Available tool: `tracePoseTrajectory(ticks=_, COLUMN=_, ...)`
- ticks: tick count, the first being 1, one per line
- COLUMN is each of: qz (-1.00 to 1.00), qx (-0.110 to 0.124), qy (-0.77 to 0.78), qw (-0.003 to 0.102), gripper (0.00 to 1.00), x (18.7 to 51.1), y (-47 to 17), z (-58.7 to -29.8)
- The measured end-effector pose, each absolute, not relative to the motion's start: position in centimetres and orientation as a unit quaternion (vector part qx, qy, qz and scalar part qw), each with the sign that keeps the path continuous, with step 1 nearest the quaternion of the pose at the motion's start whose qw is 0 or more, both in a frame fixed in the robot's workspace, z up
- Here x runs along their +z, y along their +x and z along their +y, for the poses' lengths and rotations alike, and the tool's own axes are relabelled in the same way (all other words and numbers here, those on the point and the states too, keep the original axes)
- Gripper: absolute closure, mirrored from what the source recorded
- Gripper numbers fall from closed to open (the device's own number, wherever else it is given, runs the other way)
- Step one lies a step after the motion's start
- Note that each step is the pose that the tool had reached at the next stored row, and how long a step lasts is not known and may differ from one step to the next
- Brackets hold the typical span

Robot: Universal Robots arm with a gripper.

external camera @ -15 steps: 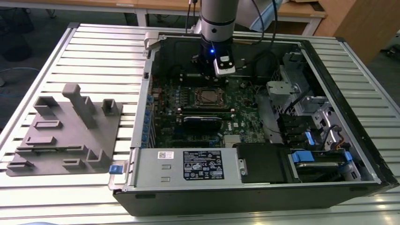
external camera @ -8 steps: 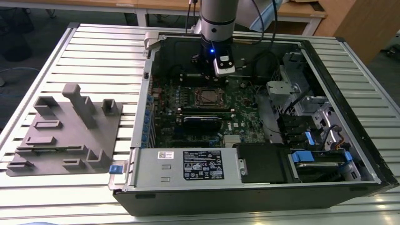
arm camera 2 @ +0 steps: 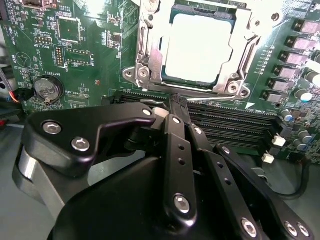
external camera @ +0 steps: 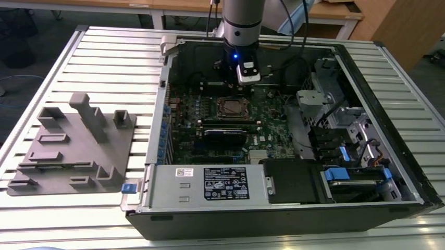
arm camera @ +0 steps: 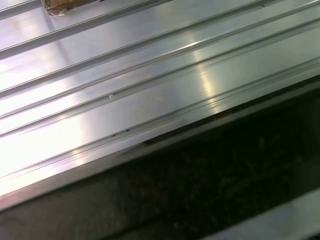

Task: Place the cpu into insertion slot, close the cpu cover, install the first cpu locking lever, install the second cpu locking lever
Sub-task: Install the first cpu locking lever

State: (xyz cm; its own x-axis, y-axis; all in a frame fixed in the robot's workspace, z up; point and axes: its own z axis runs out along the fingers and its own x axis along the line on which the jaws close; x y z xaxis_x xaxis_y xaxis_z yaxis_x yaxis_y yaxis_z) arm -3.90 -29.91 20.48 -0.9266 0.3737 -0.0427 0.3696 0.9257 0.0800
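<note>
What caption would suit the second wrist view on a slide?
The closed tool poised beside the silver chip, framed by its metal cover, on the green circuit board.

Slatted metal table [external camera: 104,47]; wooden desks [external camera: 334,11] behind; dark grey floor [external camera: 104,18].

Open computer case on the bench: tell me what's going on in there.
A single robot arm reaches down into the open computer case, which lies on its side on a slatted metal table. In the second wrist view its gripper, apparently shut and holding nothing, hovers over the memory slots on the green motherboard, next to the cpu. The cpu sits in place with the cpu cover down around it. Whether the cover is latched cannot be told.
</note>
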Motion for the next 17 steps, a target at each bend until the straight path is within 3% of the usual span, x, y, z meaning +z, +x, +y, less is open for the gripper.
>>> tracePoseTrajectory(ticks=17, qz=0.981, qx=0.039, qy=0.19, qw=0.033, gripper=0.89, x=20.27, y=-3.9, z=-29.82)
